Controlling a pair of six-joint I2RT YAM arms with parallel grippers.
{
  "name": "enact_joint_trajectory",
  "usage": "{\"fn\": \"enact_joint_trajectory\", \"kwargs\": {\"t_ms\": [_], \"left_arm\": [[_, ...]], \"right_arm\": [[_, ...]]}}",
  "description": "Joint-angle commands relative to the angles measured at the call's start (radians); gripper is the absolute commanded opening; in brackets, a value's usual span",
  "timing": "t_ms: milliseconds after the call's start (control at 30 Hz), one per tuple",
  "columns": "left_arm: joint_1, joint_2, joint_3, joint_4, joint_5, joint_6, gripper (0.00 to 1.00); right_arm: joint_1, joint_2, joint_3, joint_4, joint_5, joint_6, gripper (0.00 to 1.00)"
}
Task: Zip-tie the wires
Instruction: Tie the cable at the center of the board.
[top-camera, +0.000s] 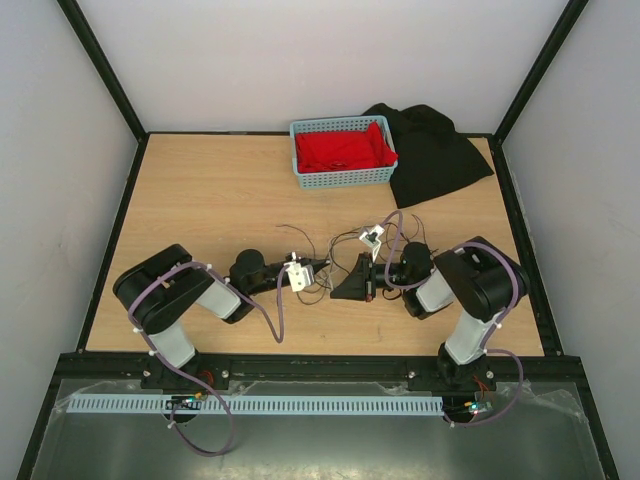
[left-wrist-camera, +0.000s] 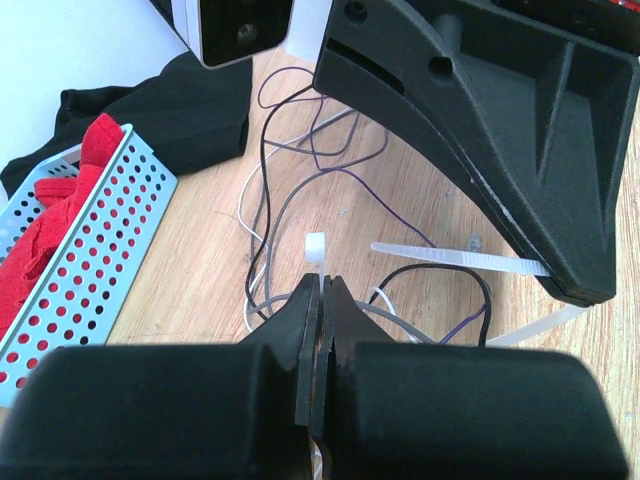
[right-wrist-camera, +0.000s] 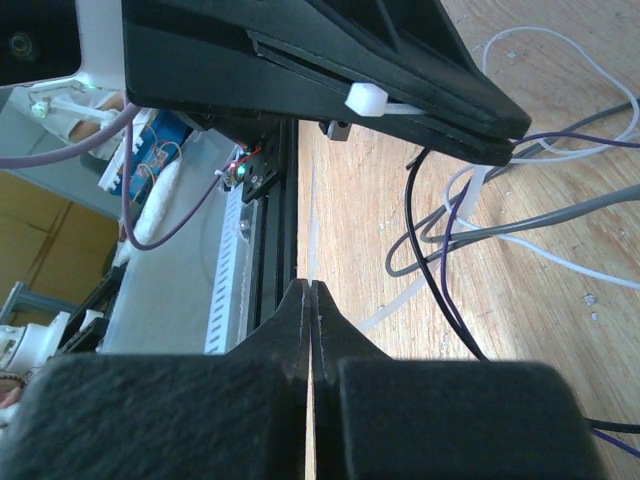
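Note:
The wires (top-camera: 345, 240) are thin black, purple, grey and white strands lying in loose loops on the wooden table between the two grippers. They also show in the left wrist view (left-wrist-camera: 262, 190) and the right wrist view (right-wrist-camera: 415, 230). My left gripper (left-wrist-camera: 322, 282) is shut on the head end of a white zip tie (left-wrist-camera: 316, 247), which sticks out just past its fingertips. My right gripper (right-wrist-camera: 310, 288) is shut on the thin tail of the zip tie (right-wrist-camera: 311, 215). In the top view the left gripper (top-camera: 320, 265) and the right gripper (top-camera: 340, 290) are close together over the wires.
A blue perforated basket (top-camera: 343, 178) holding a red cloth (top-camera: 340, 148) stands at the back centre. A black cloth (top-camera: 435, 155) lies to its right. The table's front edge with its black rail (right-wrist-camera: 270, 230) is close to the right gripper.

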Motion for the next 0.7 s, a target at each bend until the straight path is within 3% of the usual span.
{"fn": "enact_joint_trajectory", "kwargs": {"t_ms": [0,433,667], "left_arm": [[0.005,-0.025,0.002,0.036,0.019,0.028,0.0],[0.006,-0.041,-0.007,0.035,0.024,0.027,0.0],[0.006,-0.056,-0.018,0.035,0.029,0.027,0.0]], "right_arm": [[0.003,0.058,-0.003,0.19,-0.021,0.095,0.0],[0.002,-0.022,0.001,-0.044,0.048,-0.069,0.0],[-0.002,-0.045,0.007,-0.077,0.05,-0.083,0.0]]}}
